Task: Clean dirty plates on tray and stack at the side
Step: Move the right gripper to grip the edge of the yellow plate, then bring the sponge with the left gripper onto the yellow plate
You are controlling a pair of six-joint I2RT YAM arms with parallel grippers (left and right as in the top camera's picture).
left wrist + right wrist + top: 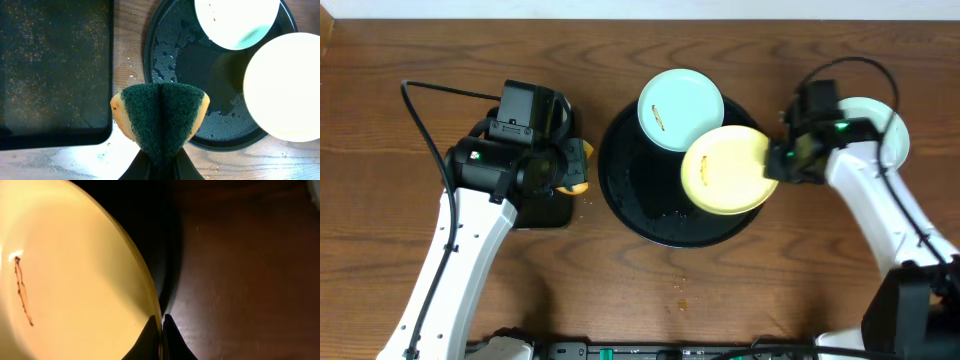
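At rim of yellow plate [720,172], right hand [773,160]

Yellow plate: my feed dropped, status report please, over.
Right gripper shut on yellow plate rim, brown smear on it. Left gripper shut on sponge, beside tray. Mint plate close against yellow plate's far edge.

The left arm [445,265] rose from the near edge toward the far left. The left gripper [572,168] was pinched tight on a folded sponge [160,117]. The right arm [885,205] came up from the near right and bent leftward, and the right gripper [778,160] was clamped on the yellow plate [725,170] at its rim.
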